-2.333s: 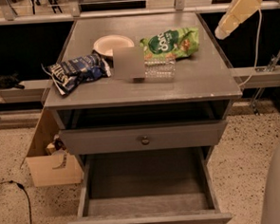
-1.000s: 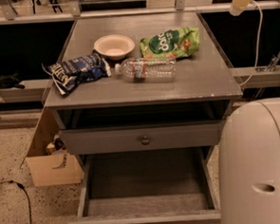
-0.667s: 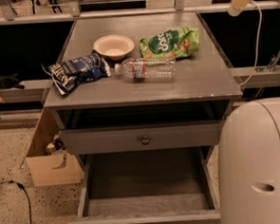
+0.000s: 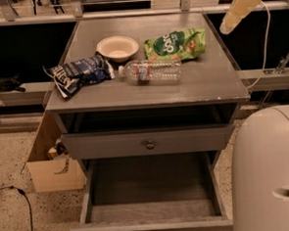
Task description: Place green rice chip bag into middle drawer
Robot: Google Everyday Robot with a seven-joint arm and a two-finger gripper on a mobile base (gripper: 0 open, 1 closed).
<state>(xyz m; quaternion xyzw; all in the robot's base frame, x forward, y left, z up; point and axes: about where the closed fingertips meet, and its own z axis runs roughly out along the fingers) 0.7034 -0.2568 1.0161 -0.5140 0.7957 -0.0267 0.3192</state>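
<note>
From my station, the gripper [image 4: 232, 19] hangs at the upper right of the camera view, a cream-coloured piece slanting down and to the left, off the back right corner of the grey cabinet's top [image 4: 216, 79]. I cannot tell whether it is spread or pressed together. It holds nothing that I can see.

The green rice chip bag [image 4: 175, 43] lies flat on the top, toward the back right. It sits to the left of the gripper and below it in the view, near but clearly apart, with bare grey surface between the bag and the top's right edge. A pale bowl [image 4: 117, 47] stands just beside the bag on its left. A clear plastic bottle [image 4: 149, 71] lies on its side just in front of the bag. Farther left, a dark blue and white chip bag [image 4: 78, 72] lies crumpled near the front left edge.

Below the top, a closed drawer [image 4: 112, 145] shows a flat front with a round knob [image 4: 149, 144]. Under that, the middle drawer [image 4: 149, 186] is pulled out toward me, its floor and side walls in view. It is well apart from both bag and gripper.

The robot's white body [image 4: 270, 173] fills the lower right corner. A cardboard box [image 4: 50, 172] stands on the floor to the left of the cabinet.
</note>
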